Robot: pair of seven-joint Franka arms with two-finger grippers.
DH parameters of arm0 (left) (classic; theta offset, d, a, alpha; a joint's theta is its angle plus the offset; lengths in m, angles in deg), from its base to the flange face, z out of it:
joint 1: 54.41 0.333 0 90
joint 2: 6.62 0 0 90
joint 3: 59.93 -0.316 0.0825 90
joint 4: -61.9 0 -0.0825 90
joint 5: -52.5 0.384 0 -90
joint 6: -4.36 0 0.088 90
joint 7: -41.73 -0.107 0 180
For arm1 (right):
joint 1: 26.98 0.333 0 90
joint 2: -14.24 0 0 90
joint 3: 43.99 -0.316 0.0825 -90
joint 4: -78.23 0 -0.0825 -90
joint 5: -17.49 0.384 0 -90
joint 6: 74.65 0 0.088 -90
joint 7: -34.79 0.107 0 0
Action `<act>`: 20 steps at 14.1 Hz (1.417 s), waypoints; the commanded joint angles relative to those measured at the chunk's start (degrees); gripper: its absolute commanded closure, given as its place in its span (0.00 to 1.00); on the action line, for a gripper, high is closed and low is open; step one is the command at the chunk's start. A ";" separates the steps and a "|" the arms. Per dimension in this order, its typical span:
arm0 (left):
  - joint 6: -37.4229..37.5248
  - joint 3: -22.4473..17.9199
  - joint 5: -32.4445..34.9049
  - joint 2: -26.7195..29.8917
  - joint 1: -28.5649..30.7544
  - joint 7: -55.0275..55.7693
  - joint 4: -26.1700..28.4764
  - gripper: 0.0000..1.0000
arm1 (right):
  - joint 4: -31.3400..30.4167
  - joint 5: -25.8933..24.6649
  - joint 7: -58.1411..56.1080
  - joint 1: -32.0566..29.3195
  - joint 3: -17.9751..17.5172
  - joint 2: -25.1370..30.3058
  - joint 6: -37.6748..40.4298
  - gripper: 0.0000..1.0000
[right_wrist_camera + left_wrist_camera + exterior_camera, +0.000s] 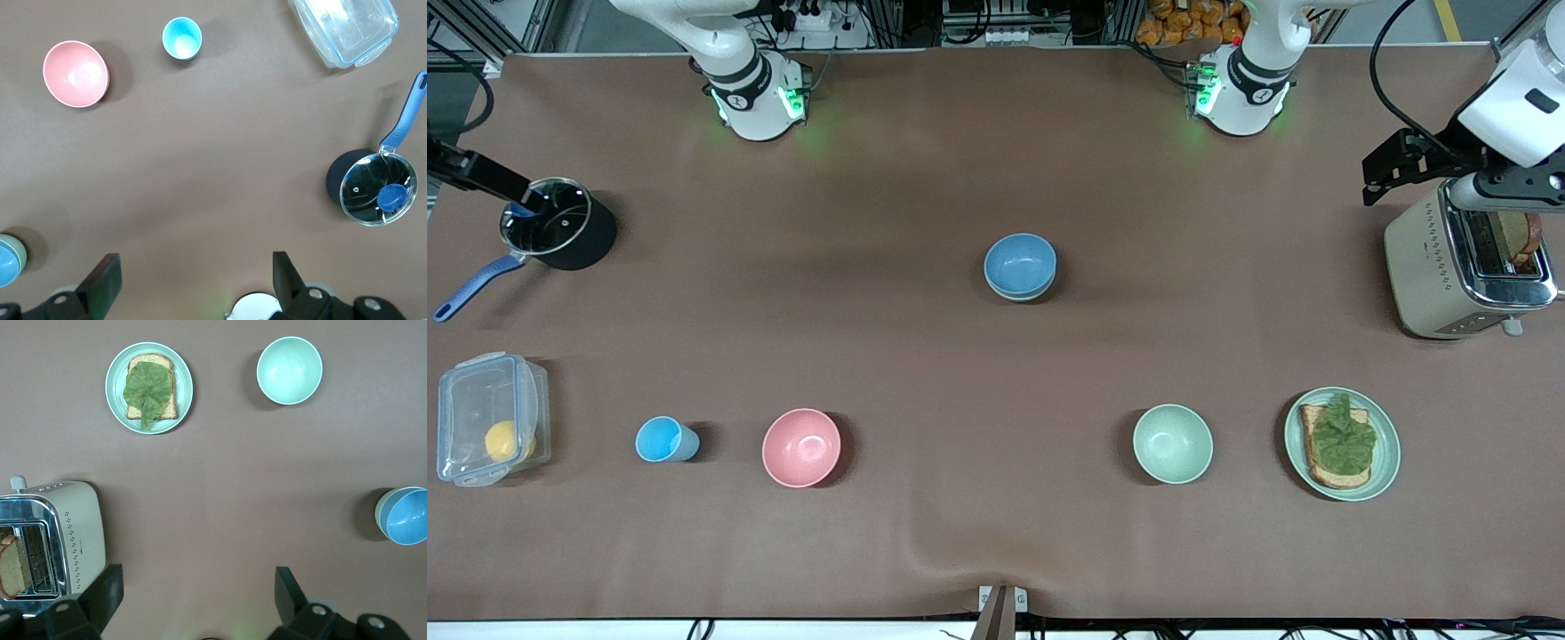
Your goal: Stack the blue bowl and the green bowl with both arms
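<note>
The blue bowl (1020,263) sits nested inside the green bowl (379,514) in the middle of the table; only a thin rim and side of the green bowl show around it. The pair also shows at the edge of the right wrist view, blue bowl (5,265) inside green bowl (22,256). My left gripper (1371,182) is open and empty, up in the air over the toaster's end of the table (197,579). My right gripper (520,191) is open and empty over the black pot (195,261).
A mint bowl (1172,443) and a pale-green plate with toast (1387,462) lie nearer the camera. A toaster (1423,267) stands under the left gripper. A pink bowl (801,447), light-blue cup (663,439), clear container (480,400) and black pot (578,244) are toward the right arm's end.
</note>
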 commanded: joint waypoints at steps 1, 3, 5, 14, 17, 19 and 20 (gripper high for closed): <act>1.20 -0.21 -0.98 0.03 0.61 -0.81 -0.91 0.00 | 0.40 -2.01 -1.47 -0.97 -0.80 0.86 0.68 0.00; 1.20 -0.38 -1.06 0.03 0.61 -0.90 -0.82 0.00 | 0.58 -2.10 -1.39 -0.88 -1.15 0.86 0.76 0.00; 1.20 -0.38 -1.24 0.03 0.61 -1.16 -0.82 0.00 | 0.58 -2.10 -1.12 -0.70 -1.24 0.77 0.68 0.00; 1.38 -0.38 -2.03 0.30 0.70 -1.34 -0.56 0.00 | 0.58 -2.02 -1.47 -0.44 -1.42 0.69 0.24 0.00; 1.38 -0.21 -2.29 0.30 0.61 -0.90 -0.56 0.00 | 0.58 -2.28 -3.67 -0.09 -1.42 0.60 0.24 0.00; 1.38 -0.03 -2.29 0.38 0.61 -0.90 -0.56 0.00 | 0.58 -2.37 -4.63 -0.09 -1.50 0.60 0.24 0.00; 1.38 -0.03 -2.29 0.30 0.70 -0.81 -0.56 0.00 | 0.58 -2.45 -5.68 -0.09 -1.51 0.60 0.24 0.00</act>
